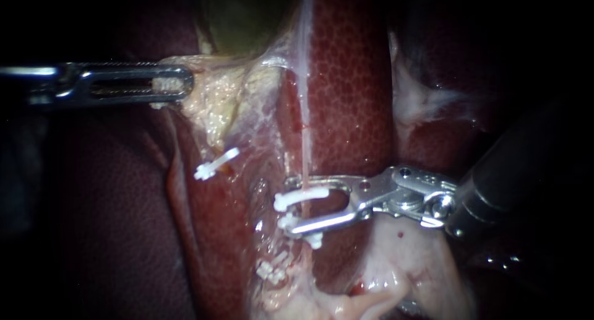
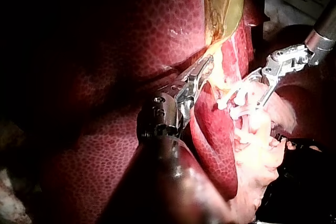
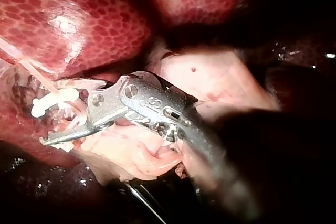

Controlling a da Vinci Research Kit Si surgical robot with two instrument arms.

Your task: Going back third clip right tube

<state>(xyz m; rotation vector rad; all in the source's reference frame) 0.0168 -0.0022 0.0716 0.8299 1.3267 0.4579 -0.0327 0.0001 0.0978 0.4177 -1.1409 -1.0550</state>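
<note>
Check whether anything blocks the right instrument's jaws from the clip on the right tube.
Nothing visible does. The right instrument has its open jaws astride the right tube, and the clip lies across that tube in the gap between them, against the upper jaw.

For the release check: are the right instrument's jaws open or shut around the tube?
Open: a gap shows between the right instrument's jaws, with the white clip and tube lying inside it.
</note>
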